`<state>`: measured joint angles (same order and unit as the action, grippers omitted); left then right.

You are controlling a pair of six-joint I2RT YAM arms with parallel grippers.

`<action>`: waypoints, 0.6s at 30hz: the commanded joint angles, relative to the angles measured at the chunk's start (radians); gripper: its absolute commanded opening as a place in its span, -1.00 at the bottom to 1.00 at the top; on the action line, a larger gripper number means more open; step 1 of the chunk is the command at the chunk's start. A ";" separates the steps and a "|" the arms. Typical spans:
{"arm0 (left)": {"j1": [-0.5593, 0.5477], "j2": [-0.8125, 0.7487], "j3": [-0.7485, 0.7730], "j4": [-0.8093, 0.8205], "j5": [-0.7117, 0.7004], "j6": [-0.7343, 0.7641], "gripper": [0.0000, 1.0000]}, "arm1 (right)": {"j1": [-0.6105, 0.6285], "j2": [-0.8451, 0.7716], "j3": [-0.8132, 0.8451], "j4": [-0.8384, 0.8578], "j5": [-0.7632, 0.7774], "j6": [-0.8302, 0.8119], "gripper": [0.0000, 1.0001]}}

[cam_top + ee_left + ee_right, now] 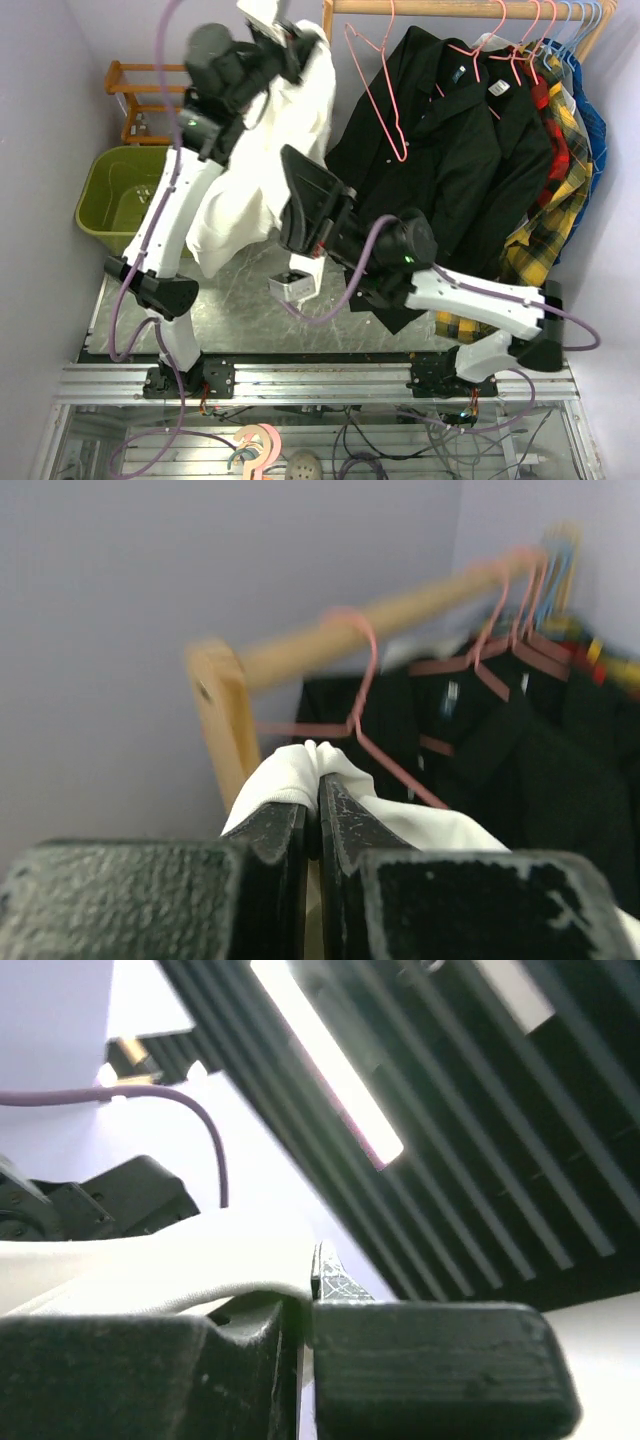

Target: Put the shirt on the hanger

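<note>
The left gripper [318,792] pinches the white dress shirt [262,170] high by the wooden rail [440,8], beside the pink wire hanger [386,102]. Nearer the front, the right gripper [312,1280] is pressed together on the shirt's fabric.

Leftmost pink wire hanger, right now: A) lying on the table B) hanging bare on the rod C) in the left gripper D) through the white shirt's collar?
B: the pink wire hanger hangs bare from the wooden rod; the white shirt is pinched in the shut left gripper, not on it.
</note>
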<state>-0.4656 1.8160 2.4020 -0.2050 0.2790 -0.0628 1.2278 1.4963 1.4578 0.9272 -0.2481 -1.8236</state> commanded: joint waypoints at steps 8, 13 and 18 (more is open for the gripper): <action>-0.050 0.019 -0.373 0.039 -0.175 0.094 -0.12 | 0.132 -0.284 -0.673 0.082 0.956 0.182 -1.00; -0.035 -0.066 -0.449 -0.065 -0.184 0.164 0.66 | 0.156 -0.259 -0.712 -0.150 1.222 0.501 -1.00; 0.187 -0.188 -0.440 -0.315 -0.149 0.207 0.99 | 0.138 -0.342 -0.704 -0.377 1.233 0.937 -1.00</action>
<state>-0.4702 1.7817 1.9347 -0.3660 0.1211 0.0959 1.3766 1.2385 0.7330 0.6880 0.8673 -1.3033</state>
